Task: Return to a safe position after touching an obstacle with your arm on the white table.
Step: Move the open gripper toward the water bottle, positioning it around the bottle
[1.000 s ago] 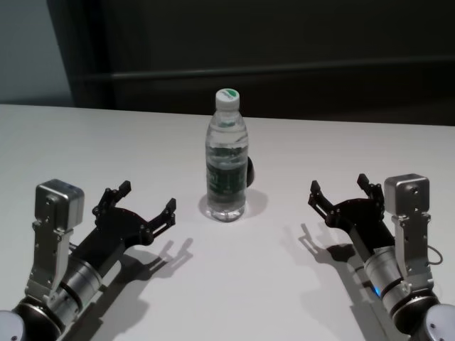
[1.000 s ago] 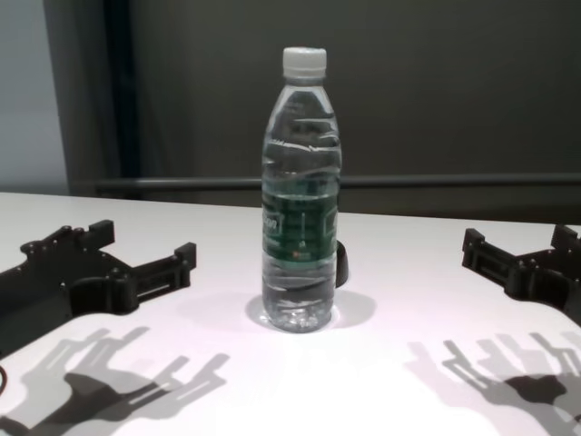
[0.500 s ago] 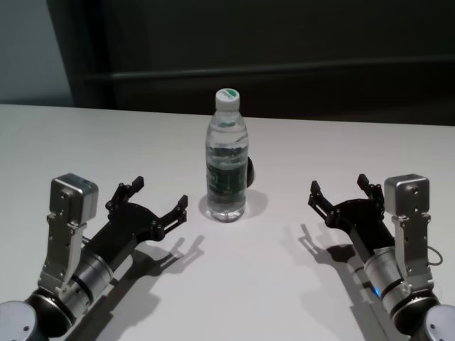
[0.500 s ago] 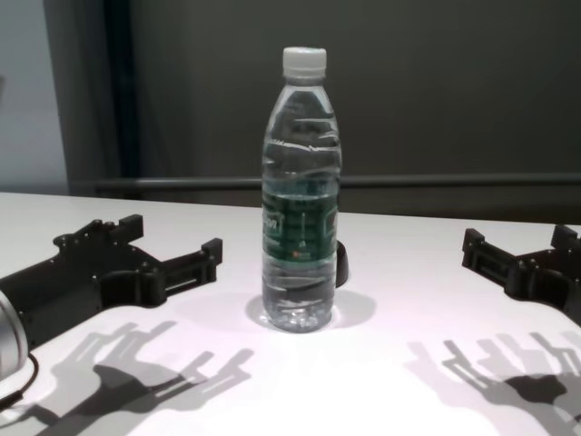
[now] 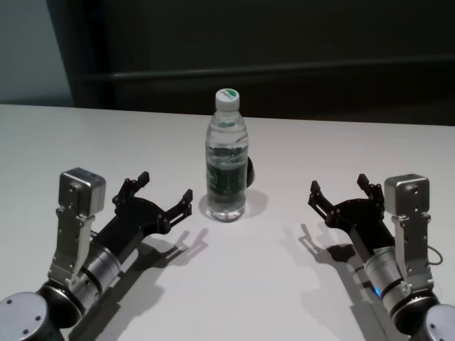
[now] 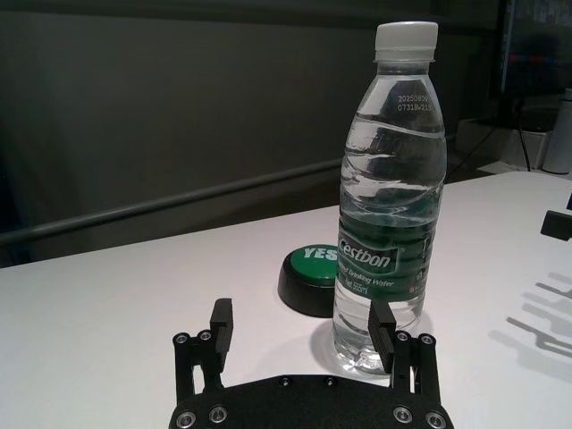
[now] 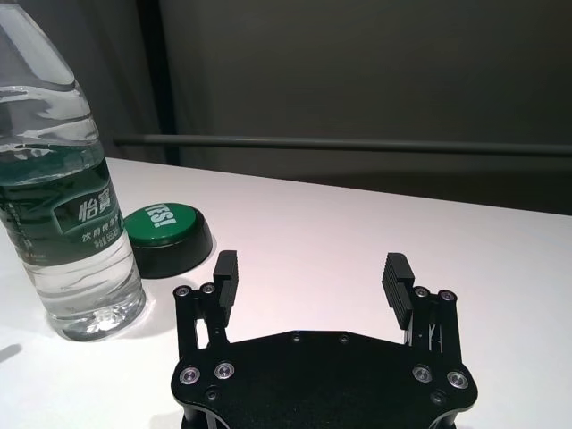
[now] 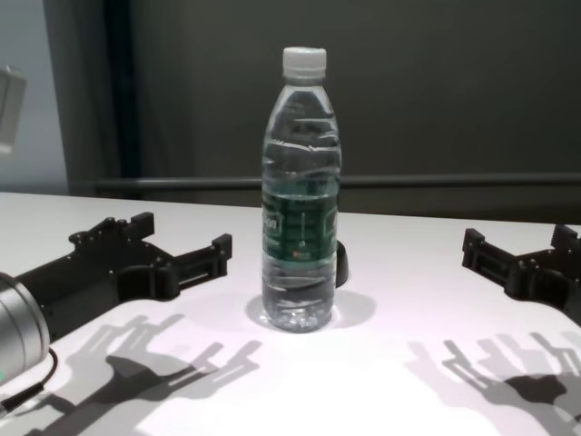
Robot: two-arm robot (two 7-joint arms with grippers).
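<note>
The obstacle, a tall clear water bottle (image 5: 227, 160) with a white cap and dark green label, stands upright mid-table on the white table (image 5: 106, 135). It also shows in the chest view (image 8: 300, 209), left wrist view (image 6: 390, 197) and right wrist view (image 7: 63, 188). My left gripper (image 5: 165, 194) is open and empty, low over the table just left of the bottle, with a small gap to it; it shows in the chest view (image 8: 182, 245) and left wrist view (image 6: 300, 326). My right gripper (image 5: 340, 189) is open and empty, to the bottle's right and well apart from it (image 7: 310, 273).
A low black puck with a green top (image 6: 308, 277) sits just behind the bottle, also in the right wrist view (image 7: 167, 237). A dark wall with a rail (image 5: 284, 71) runs behind the table's far edge.
My left arm has moved forward and to the right, bringing its open gripper closer to the bottle. The right arm and the bottle have not moved.
</note>
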